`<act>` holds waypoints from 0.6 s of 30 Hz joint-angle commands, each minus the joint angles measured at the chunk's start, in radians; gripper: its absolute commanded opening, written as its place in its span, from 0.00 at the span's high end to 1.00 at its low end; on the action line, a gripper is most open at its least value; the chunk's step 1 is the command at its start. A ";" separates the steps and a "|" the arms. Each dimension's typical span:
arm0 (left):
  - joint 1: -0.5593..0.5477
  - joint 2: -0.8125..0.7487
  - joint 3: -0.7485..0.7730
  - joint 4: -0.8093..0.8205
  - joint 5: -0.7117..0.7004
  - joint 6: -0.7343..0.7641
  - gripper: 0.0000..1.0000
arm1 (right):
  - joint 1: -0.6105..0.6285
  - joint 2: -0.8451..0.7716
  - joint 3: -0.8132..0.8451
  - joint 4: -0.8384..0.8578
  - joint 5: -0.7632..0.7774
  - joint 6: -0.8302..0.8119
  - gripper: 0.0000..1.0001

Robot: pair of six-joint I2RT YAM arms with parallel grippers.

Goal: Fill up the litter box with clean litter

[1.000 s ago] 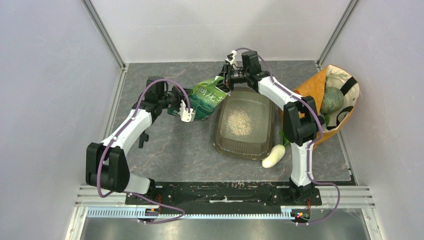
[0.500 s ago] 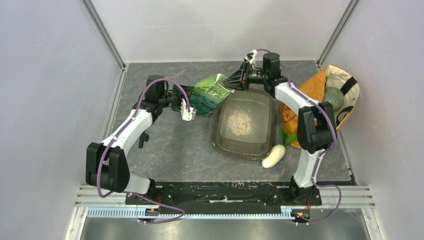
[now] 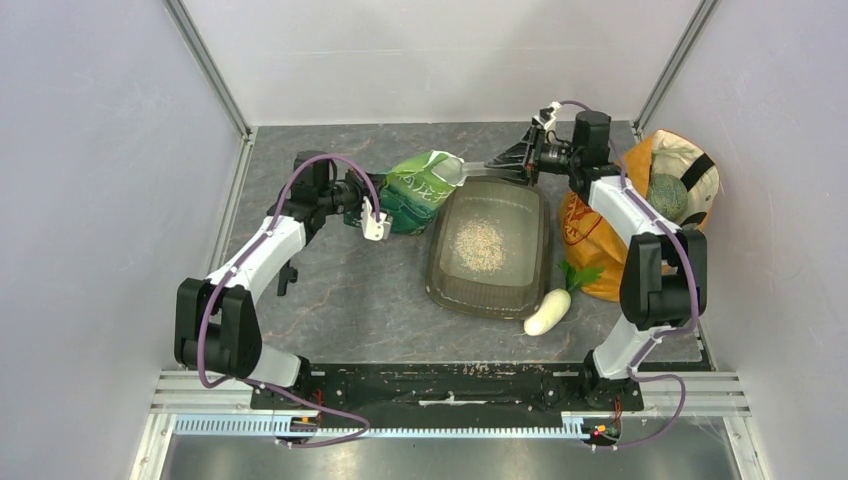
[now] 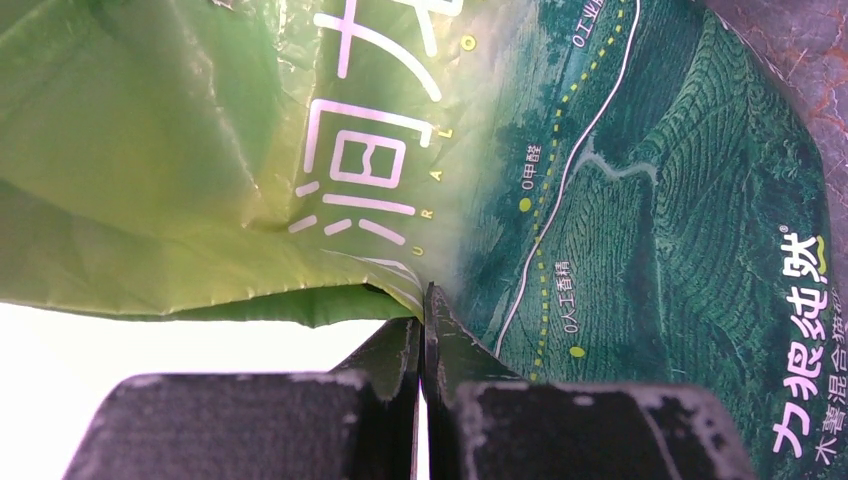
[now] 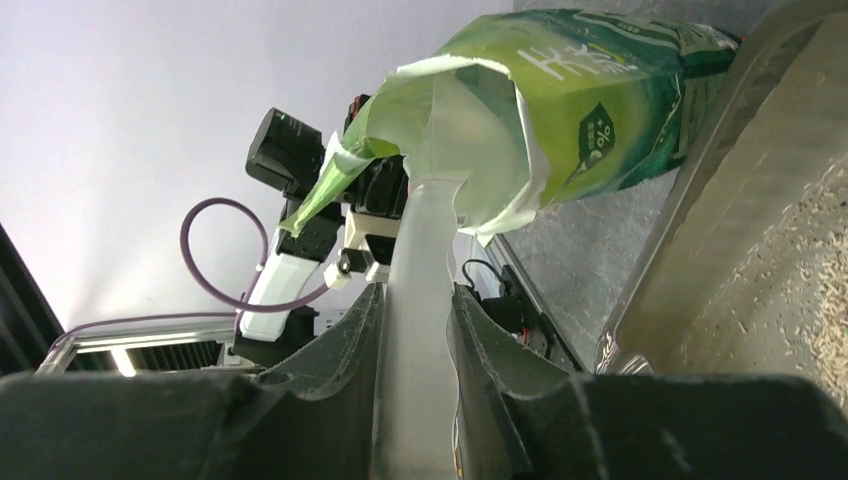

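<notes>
From the overhead view I saw the clean litter point(image 3: 480, 243) lying as a loose heap in the middle of the litter box point(image 3: 500, 295), well apart from both sets of jaws. It sat at about 4 o'clock from the left gripper point(image 4: 424, 320) and about 7 o'clock from the right gripper point(image 5: 415, 300).

The left jaws were pressed together on a thin fold of the green pouch point(image 3: 415, 190), which hung at the box's 10 o'clock corner with its torn mouth turned toward the right arm. The right jaws were clamped on the flat handle of a scoop point(image 5: 425, 220), just past the box's far rim at 1 o'clock. The scoop's bowl reached into the pouch's mouth.

The granules looked small, pale beige and grainy. The box was a shallow, smoky, translucent plastic rectangle with rounded corners and a wide rim. The pouch was glossy, crinkled film printed with white characters. The scoop was milky, translucent plastic.

A smooth white oval vegetable point(image 3: 547, 311) lay at the box's 5 o'clock corner. An orange-and-cream fabric bag point(image 3: 600, 225) slumped at its 3 o'clock side.
</notes>
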 commanded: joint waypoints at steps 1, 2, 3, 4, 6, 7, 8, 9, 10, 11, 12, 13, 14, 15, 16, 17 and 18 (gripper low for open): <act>0.004 -0.009 0.052 0.081 0.053 0.003 0.98 | -0.024 -0.101 -0.048 0.036 -0.100 -0.001 1.00; 0.003 -0.008 0.054 0.078 0.055 0.005 0.98 | -0.031 -0.109 -0.058 0.032 -0.101 -0.004 1.00; 0.003 -0.006 0.056 0.078 0.057 0.006 0.98 | -0.035 -0.119 -0.072 0.030 -0.103 -0.004 1.00; 0.003 -0.005 0.058 0.078 0.060 0.006 0.98 | -0.044 -0.129 -0.086 0.029 -0.103 -0.006 1.00; 0.003 -0.005 0.060 0.074 0.065 0.009 0.98 | -0.059 -0.145 -0.108 0.027 -0.107 -0.008 1.00; 0.003 -0.003 0.061 0.072 0.065 0.012 0.98 | -0.068 -0.152 -0.116 0.026 -0.108 -0.009 1.00; 0.003 -0.002 0.062 0.070 0.065 0.014 0.98 | -0.075 -0.161 -0.123 0.018 -0.111 -0.014 1.00; 0.003 -0.001 0.063 0.063 0.065 0.017 0.98 | -0.083 -0.169 -0.131 0.005 -0.114 -0.026 1.00; 0.003 0.000 0.065 0.059 0.067 0.020 0.98 | -0.088 -0.176 -0.135 -0.006 -0.115 -0.034 1.00; 0.002 0.001 0.065 0.054 0.067 0.024 0.98 | -0.088 -0.184 -0.142 -0.016 -0.116 -0.043 1.00; 0.003 0.000 0.065 0.051 0.067 0.028 0.98 | -0.103 -0.190 -0.145 -0.024 -0.119 -0.049 1.00; 0.003 0.001 0.067 0.047 0.069 0.031 0.98 | -0.120 -0.196 -0.151 -0.031 -0.121 -0.053 1.00; 0.003 0.003 0.068 0.041 0.069 0.036 0.98 | -0.128 -0.201 -0.155 -0.035 -0.123 -0.056 1.00; 0.003 0.003 0.068 0.035 0.069 0.039 0.98 | -0.134 -0.207 -0.159 -0.036 -0.126 -0.058 1.00; 0.003 0.006 0.070 0.031 0.069 0.043 0.98 | -0.142 -0.212 -0.161 -0.040 -0.128 -0.060 1.00; 0.003 0.007 0.071 0.029 0.068 0.045 0.98 | -0.149 -0.217 -0.162 -0.053 -0.133 -0.069 1.00; 0.003 0.007 0.073 0.026 0.067 0.046 0.98 | -0.157 -0.221 -0.162 -0.068 -0.137 -0.080 1.00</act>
